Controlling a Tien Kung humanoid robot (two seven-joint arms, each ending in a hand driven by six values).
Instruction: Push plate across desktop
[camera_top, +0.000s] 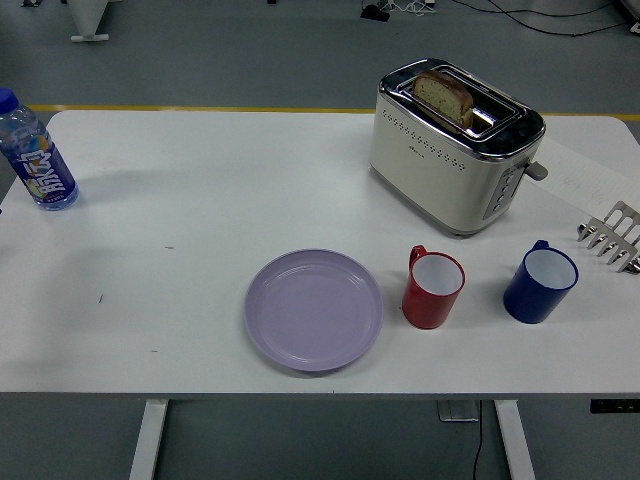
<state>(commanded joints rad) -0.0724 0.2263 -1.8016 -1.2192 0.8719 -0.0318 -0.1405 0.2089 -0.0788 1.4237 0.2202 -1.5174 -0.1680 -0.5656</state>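
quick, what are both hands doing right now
Left hand: not in view.
Right hand: not in view.
The purple plate sits untouched near the table's front edge.
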